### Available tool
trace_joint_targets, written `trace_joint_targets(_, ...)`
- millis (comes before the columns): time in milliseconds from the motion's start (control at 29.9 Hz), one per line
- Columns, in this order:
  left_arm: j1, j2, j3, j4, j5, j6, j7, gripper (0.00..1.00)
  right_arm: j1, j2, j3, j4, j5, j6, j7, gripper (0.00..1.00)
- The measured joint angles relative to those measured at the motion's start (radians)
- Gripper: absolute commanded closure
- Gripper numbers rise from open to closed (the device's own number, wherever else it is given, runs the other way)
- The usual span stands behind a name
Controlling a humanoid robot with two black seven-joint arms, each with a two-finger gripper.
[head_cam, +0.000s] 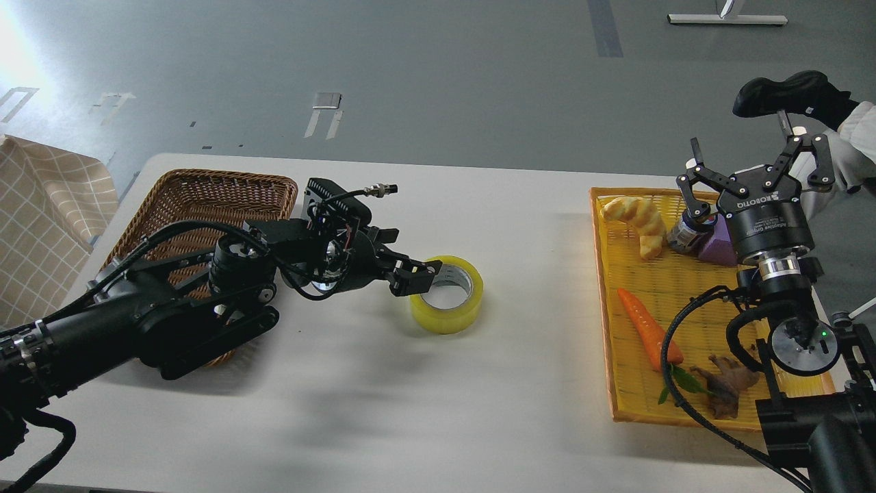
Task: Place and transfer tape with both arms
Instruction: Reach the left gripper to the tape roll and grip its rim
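- Tape lies flat on the white counter, near its middle, hole facing up, yellowish band around a grey-white core.
- Left arm reaches in from the left edge, low over the counter, its wrist turned sideways toward the roll.
- Left gripper sits at the roll's far-left rim; one dark fingertip overlaps the rim. Whether or not its jaws are pinching the wall of the roll, I cannot tell from this angle.
- Wicker basket, brown and rectangular, stands at the counter's far-left corner, partly hidden behind the left arm.
- Right arm rises from the lower right corner, its wrist pointing upward, well apart from the tape.
- Right gripper is held above the far end of the tray, jaws spread wide, nothing between the fingers.
- Yellow tray rests on the right side of the counter.
- Inside the tray: a pale twisted bread piece at the far-left end, a small jar and a purple block just beside it, partly behind the right gripper.
- Orange carrot with green leaves lies diagonally in the tray's middle; a brown root-like item sits near its leafy end.
- Checked cloth shows at the left edge, off the counter.
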Motion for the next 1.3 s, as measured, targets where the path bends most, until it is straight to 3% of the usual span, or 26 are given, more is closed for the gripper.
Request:
trace_joint_targets(234,-0.008,-0.005,0.019,0.027,0.0,-0.029,0.043,0.02,0.001,0.0,-0.001,-0.016,0.0,0.0,0.0,0.0)
trace_joint_targets(802,-0.023,-0.092,0.036,0.106,-0.004,-0.039,0.053,0.03,0.0,0.001,-0.001,-0.021,0.002,0.0,0.0,0.0)
trace_joint_targets(1069,-0.024,-0.118,0.036,0.15,-0.003,-0.04,0.064,0.13,-0.002,0.001,-0.001,-0.021,0.002,0.0,0.001,0.0)
trace_joint_targets(1237,-0.024,-0.128,0.036,0.176,-0.003,-0.04,0.066,0.23,-0.005,0.001,-0.001,-0.021,0.002,0.0,0.002,0.0)
trace_joint_targets(1303,-0.02,-0.13,0.037,0.179,-0.003,-0.039,0.066,0.33,-0.005,0.0,-0.001,-0.021,0.002,0.0,0.002,0.0)
